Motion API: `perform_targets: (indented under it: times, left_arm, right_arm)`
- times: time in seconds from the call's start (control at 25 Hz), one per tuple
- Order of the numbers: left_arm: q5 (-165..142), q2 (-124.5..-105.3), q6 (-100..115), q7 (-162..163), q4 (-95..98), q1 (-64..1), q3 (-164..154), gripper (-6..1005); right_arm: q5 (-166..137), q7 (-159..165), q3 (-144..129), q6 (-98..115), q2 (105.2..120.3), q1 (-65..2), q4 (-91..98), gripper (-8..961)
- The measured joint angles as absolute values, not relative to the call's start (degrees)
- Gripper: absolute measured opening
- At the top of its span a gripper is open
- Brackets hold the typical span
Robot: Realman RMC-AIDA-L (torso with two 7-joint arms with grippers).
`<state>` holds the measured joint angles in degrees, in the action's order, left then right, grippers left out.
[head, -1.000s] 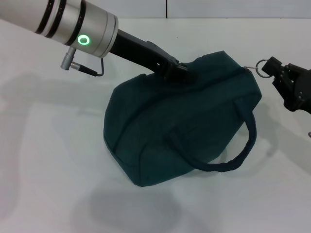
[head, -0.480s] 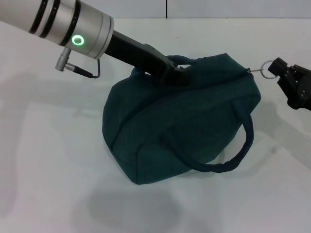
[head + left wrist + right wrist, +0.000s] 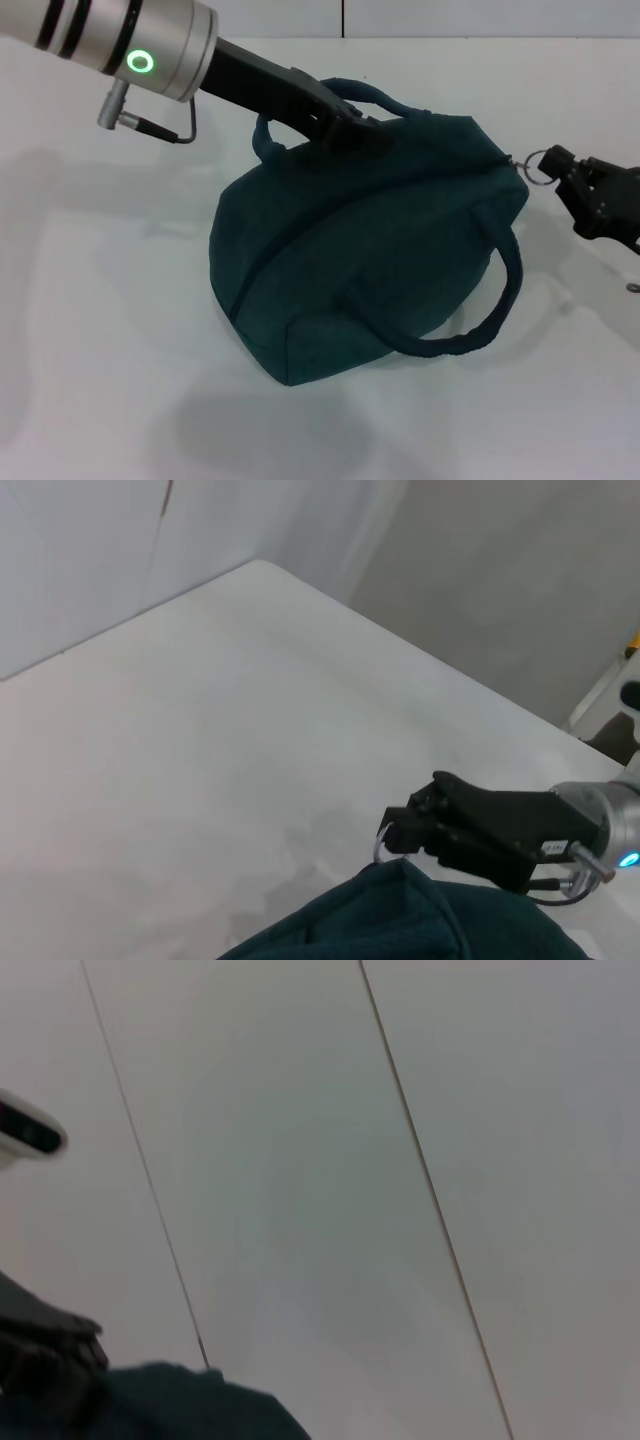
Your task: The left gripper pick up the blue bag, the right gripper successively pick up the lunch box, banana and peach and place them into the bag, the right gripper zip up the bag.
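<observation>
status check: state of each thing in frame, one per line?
blue bag: on the table, bulging, top held up.
zipper ring: at the bag's right end, held by the right pincer.
near handle: hanging loose.
left pincer: shut on the bag's top.
right pincer: shut on the zipper ring.

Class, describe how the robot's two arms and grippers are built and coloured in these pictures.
The left arm is a silver cylinder with black bands, a glowing green ring light and a grey plug with thin cable; its left gripper is matte black. The right gripper is black and angular.
</observation>
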<state>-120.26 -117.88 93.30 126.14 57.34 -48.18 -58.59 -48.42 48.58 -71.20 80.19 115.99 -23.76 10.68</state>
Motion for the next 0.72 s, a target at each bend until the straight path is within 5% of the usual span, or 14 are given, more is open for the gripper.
perform_targets:
  times: [0.72]
  left_arm:
    - [-120.23, -117.56, 93.27, 126.27, 57.47, -48.09, -57.14, 56]
  right_arm:
    - [-48.44, 48.70, -75.13, 71.60, 116.18, -25.81, 10.45, 15]
